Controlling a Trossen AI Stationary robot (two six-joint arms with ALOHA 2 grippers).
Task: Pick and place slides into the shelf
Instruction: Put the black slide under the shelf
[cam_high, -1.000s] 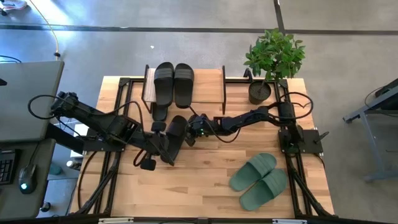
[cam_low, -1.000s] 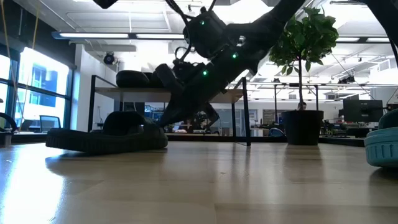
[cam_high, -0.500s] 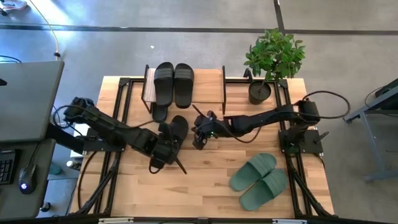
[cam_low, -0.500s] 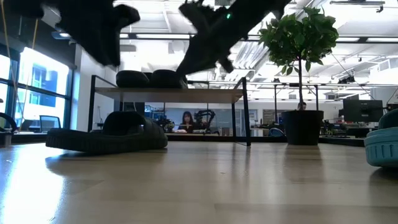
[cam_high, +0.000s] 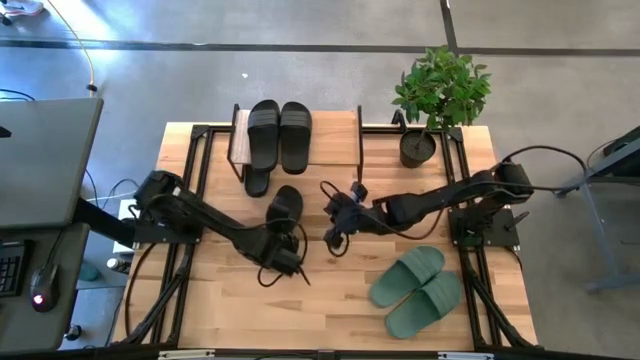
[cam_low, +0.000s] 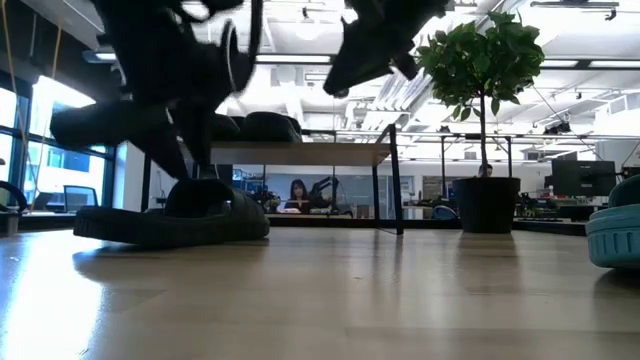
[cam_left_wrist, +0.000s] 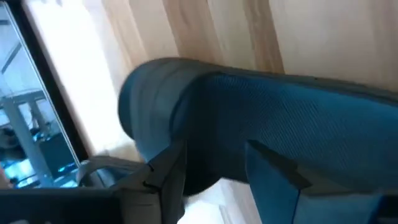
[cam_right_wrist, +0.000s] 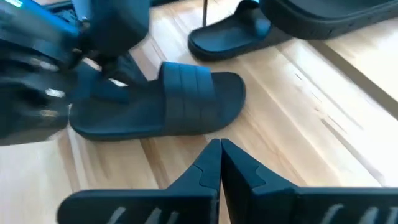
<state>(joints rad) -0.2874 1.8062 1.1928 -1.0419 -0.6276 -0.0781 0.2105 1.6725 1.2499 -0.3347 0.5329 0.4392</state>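
1. High view: the left gripper (cam_high: 283, 256), clamped a second ago, is now standing parted over a black slide (cam_high: 284, 207) lying flat on the table (cam_high: 330, 300).
2. The right gripper (cam_high: 335, 232), pinched shut and empty, is drawing back.
3. The shelf (cam_high: 335, 135) is holding one black pair (cam_high: 280, 134); the released slide is awaiting regrasping.
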